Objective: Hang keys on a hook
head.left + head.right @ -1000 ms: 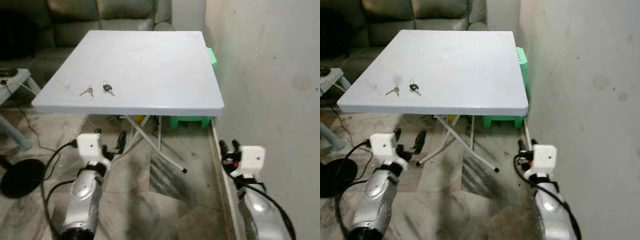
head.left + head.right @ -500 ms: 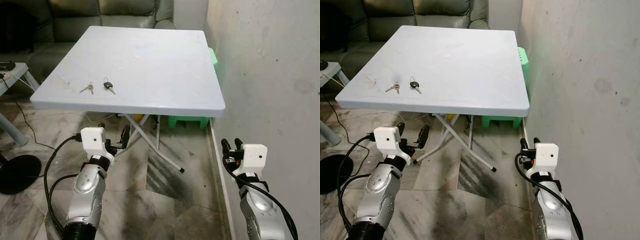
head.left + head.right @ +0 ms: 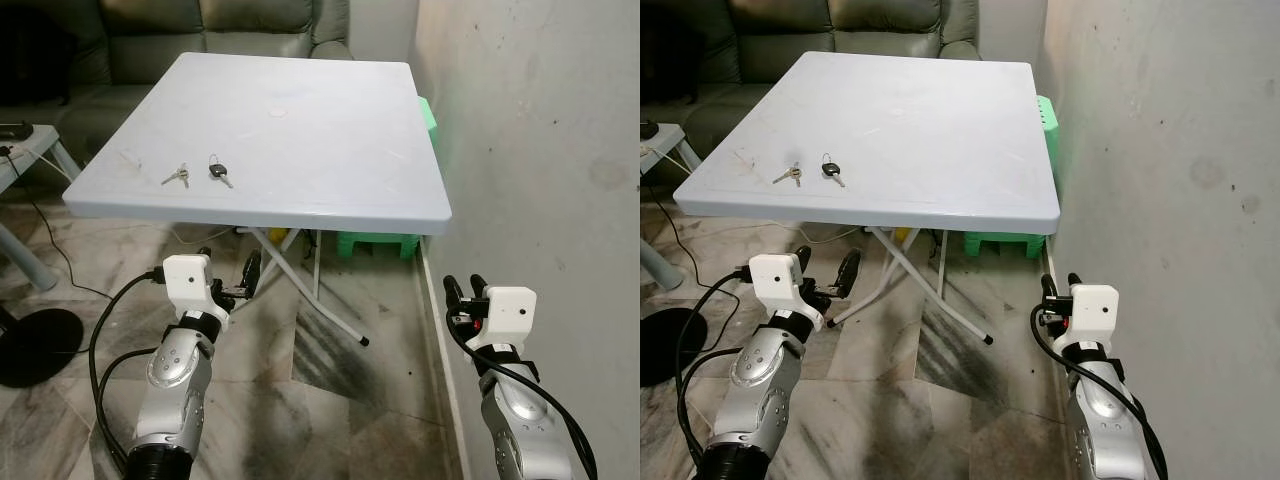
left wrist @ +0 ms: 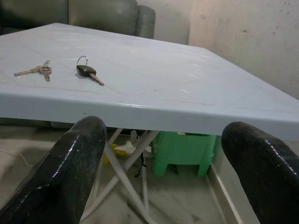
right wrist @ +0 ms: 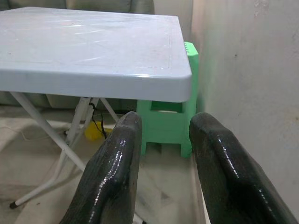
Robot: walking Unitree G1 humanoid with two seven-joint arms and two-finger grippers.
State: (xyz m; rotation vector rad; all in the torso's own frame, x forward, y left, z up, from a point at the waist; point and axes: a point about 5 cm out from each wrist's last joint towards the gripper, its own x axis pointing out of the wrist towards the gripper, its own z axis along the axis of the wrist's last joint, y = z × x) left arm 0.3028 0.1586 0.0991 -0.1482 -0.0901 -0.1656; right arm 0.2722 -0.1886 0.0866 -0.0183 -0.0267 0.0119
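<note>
Two sets of keys lie near the front left corner of the white folding table [image 3: 300, 120]: a black-headed key on a ring [image 3: 217, 172] and, just left of it, a silver bunch [image 3: 176, 178]. The left wrist view looks across at both, the black-headed key [image 4: 88, 72] and the silver bunch [image 4: 35, 71]. My left gripper [image 3: 228, 272] is held open in front of the table's front edge, nothing between its fingers [image 4: 74, 168]. My right gripper [image 3: 461, 290] is low by the wall, open by a narrow gap and empty, its fingers [image 5: 112, 168] pointing level ahead.
A green plastic stool [image 3: 380, 243] stands under the table against the wall [image 3: 540, 150] on my right. The table's crossed legs [image 3: 300, 270] reach the tiled floor ahead. A grey sofa [image 3: 200, 30] is behind, and a black round base [image 3: 35, 345] with a cable lies at the left.
The camera has shifted slightly and steadied, so the table sits a little differently in the picture. Keys and both grippers keep the same pose.
</note>
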